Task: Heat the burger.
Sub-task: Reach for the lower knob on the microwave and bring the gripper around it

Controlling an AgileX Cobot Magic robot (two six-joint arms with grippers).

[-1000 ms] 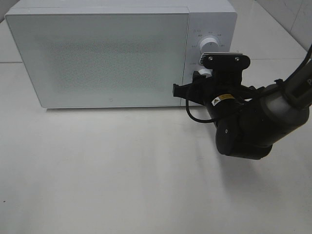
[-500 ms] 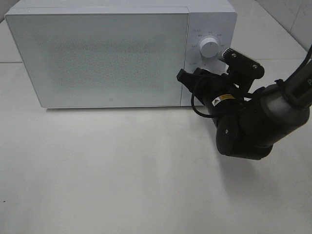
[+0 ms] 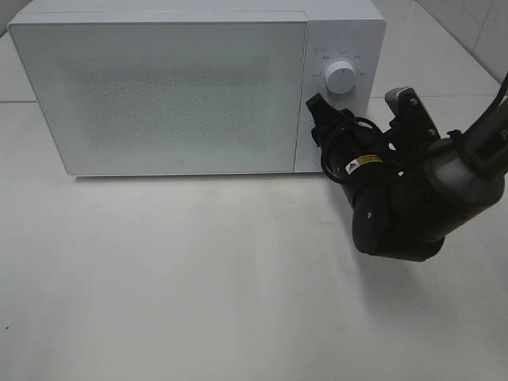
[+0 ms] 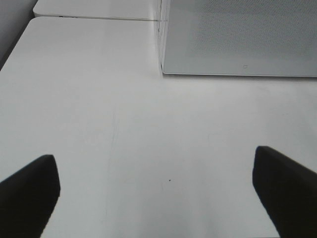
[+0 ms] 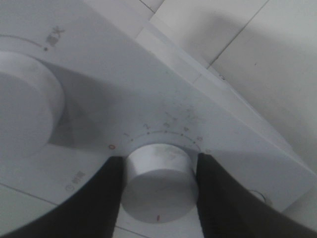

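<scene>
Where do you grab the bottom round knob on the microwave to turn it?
Pinch the lower knob by its round side wall, a finger on each side, coming straight at the microwave's front panel. It sticks out like a stubby cylinder, so its sides offer grip. The right gripper holds it so.

The microwave (image 3: 349,32) has a smooth white casing with a soft sheen; its door (image 3: 175,87) is a flat, glossy pane speckled with fine grey dots. The upper knob (image 3: 340,78) and lower knob (image 5: 158,178) look like smooth white plastic, the lower one faintly scuffed on its face. The bench (image 3: 198,278) is smooth and white with a dull sheen and a few faint scratches, while the right arm (image 3: 397,218) is matt black plastic with a grey, metal-looking sleeve (image 3: 464,171), and the jaws of the right gripper (image 5: 157,193) and left gripper (image 4: 157,191) are matt black.
</scene>
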